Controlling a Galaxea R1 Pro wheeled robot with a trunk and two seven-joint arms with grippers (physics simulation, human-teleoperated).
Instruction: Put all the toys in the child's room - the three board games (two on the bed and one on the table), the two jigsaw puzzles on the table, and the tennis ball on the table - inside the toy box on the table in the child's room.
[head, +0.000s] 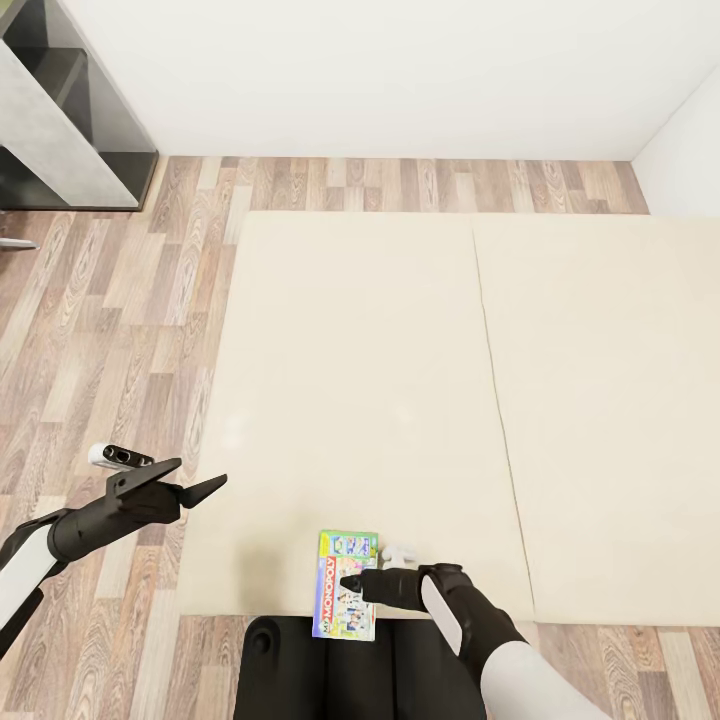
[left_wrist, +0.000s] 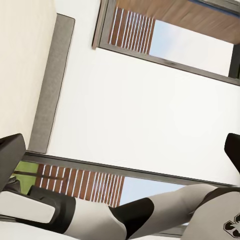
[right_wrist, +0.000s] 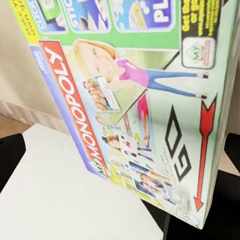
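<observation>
Closest to me, the Monopoly box (head: 346, 586) is right at the bed's near edge. My right claw (head: 352, 583) is at it, dark fingertips over the lid near the box's middle. Whether the jaws are clamped on an edge or just resting there, I cannot tell; through the right wrist camera the printed lid (right_wrist: 135, 100) crowds the lens, so I'm very close. I judge this box light, stiff and a bit slick, flat cardboard. Best grip is across a long edge, since the flat lid offers nothing to pinch. Off to the left of the box, my left claw (head: 195, 484) hangs released over the wooden floor (head: 110, 330) beside the bed, jaws apart, holding nothing. Farther off the mattress runs bare to the wall.
</observation>
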